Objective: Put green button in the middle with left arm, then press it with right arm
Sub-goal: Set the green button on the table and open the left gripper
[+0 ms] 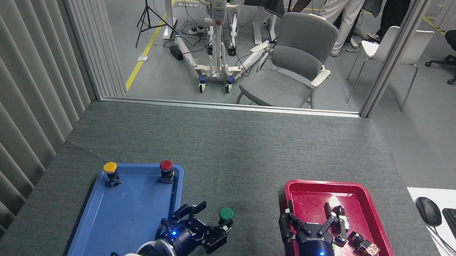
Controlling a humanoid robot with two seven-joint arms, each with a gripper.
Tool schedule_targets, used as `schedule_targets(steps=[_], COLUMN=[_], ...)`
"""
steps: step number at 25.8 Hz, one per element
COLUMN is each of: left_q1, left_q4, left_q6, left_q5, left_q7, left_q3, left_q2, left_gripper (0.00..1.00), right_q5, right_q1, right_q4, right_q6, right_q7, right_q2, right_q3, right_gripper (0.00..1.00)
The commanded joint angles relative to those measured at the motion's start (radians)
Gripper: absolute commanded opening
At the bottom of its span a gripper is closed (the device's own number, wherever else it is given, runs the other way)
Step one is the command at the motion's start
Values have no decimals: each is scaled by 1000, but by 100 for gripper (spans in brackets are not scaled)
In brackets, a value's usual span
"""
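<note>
With its fingers spread around the green button, the left end effector leaves it upright on the desk's bare middle. At lower right, the right end effector waits spread over the red tray, probably ready to press.

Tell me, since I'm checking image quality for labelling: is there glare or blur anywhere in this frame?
Head view: sharp overall; a bright glare patch washes out part of the red tray floor; the green button cap shows only a faint sheen; the left hand and right hand are dark but crisp, with no motion blur.

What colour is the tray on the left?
Blue tray, seen in the head view.
</note>
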Motion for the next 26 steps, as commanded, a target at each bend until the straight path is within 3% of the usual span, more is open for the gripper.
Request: schedule_targets(steps=[1,5,12,15,18,21,24,26], left_q1=[61,102,113,105,105,101,99,87], left_q4=[-65,-117,-109,-112,-121,-138,-167,-164], left_q6=[-1,29,398,391,321,283,315,336], left_q5=[10,6,15,16,44,101,96,82], left_q7=[1,-1,-17,-17,-2,1,21,32], left_q3=[73,93,213,219,225,223,222,213], left_q2=[7,27,36,53,61,50,38,38], left_gripper=[99,99,99,100,100,100,99,99], right_q5=[0,0,3,3,3,3,2,2], right_q1=[-1,-1,2,-1,-1,-1,-4,-6], right_q4=[-2,-3,-5,-8,-9,-13,-16,-16], right_q6=[-19,-24,-27,-27,-30,-51,-120,-156], right_q7=[8,1,-29,-29,-29,-29,-29,-27], right_q2=[-3,-8,-4,-3,-3,-1,2,0], right_q3=[5,6,86,113,117,124,129,135], right_gripper=[99,99,99,98,96,82,59,52])
